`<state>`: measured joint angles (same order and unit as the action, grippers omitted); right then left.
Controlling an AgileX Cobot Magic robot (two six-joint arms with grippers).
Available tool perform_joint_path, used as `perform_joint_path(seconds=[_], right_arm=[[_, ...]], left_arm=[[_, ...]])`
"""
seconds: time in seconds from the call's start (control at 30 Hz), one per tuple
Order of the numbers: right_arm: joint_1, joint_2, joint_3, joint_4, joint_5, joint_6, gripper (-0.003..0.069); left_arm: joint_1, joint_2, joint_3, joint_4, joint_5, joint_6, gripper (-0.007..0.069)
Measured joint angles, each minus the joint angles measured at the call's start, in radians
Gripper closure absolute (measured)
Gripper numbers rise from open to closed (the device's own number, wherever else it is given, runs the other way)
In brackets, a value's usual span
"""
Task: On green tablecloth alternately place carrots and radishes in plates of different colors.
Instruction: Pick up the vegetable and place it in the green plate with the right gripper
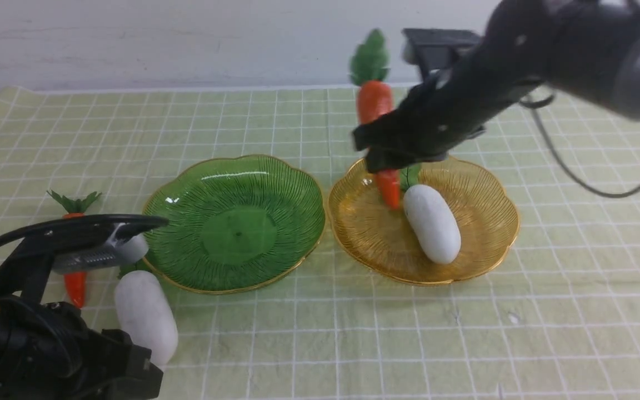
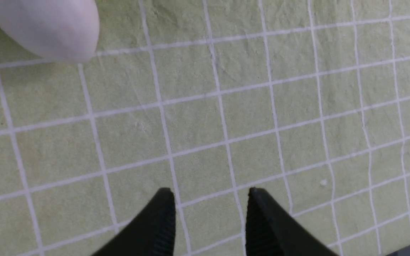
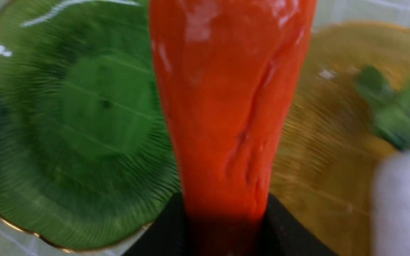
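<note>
You have the carrot upright, leaves up, clamped at mid-body by the right gripper, jaws closed on the orange body from both sides; its tip points down into the amber plate just beside the leaf end of the radish lying there, and you cannot tell whether the tip touches the dish. The green plate sits just left of the amber one on the green tablecloth. Left of it the other carrot and other radish lie on the cloth near the left gripper, jaws partly apart with nothing between them
</note>
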<state>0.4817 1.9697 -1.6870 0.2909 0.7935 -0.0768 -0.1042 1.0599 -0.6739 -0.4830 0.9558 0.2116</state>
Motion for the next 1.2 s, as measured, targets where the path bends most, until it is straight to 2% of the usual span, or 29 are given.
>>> perform_joint_path(seconds=[0.07,0.17,0.3,0.43,0.6,0.67,0.73,0.8,0.83,0.87,0.93,1.03,1.2], right_arm=[[0.072,0.046,0.001,0.006,-0.101,-0.029,0.044],[0.114,0.086,0.001,0.006,-0.184,-0.044,0.0403],[0.148,0.153,0.001,0.007,-0.305,-0.051,0.0223],[0.144,0.159,0.003,0.007,-0.273,-0.053,0.0105],[0.113,0.112,0.003,0.001,-0.089,-0.054,0.0089],[0.084,0.055,0.003,-0.014,0.028,-0.054,0.0127],[0.065,0.022,0.003,-0.02,0.103,-0.054,0.0162],[0.023,-0.054,0.002,-0.031,0.262,-0.057,0.0304],[0.021,-0.058,0.002,-0.032,0.262,-0.059,0.0316],[0.007,-0.081,0.002,-0.043,0.336,-0.068,0.0391],[-0.001,-0.105,0.003,-0.063,0.403,-0.083,0.0509],[-0.005,-0.141,0.023,-0.072,0.437,-0.091,0.0641],[-0.005,-0.216,0.105,-0.021,0.441,-0.091,0.0671]], left_arm=[[0.0,0.0,0.0,0.0,-0.013,0.0,0.0366],[0.0,0.0,0.0,0.0,-0.025,0.0,0.0366],[0.0,0.0,0.0,0.0,-0.041,-0.001,0.0366],[0.0,0.0,0.0,0.021,-0.047,-0.01,0.0366],[0.0,0.0,0.0,0.149,-0.107,-0.127,0.0365],[0.0,0.0,0.0,0.271,-0.169,-0.22,0.0359],[0.0,0.0,0.0,0.313,-0.195,-0.256,0.0358],[0.0,0.007,0.0,0.443,-0.288,-0.379,0.0334],[0.0,0.009,0.0,0.454,-0.299,-0.392,0.0328],[0.0,0.02,0.0,0.483,-0.321,-0.426,0.0307],[0.0,0.038,0.0,0.491,-0.338,-0.46,0.0272],[0.0,0.102,0.0,0.465,-0.35,-0.487,0.0188],[0.0,0.219,0.0,0.405,-0.441,-0.493,0.0093]])
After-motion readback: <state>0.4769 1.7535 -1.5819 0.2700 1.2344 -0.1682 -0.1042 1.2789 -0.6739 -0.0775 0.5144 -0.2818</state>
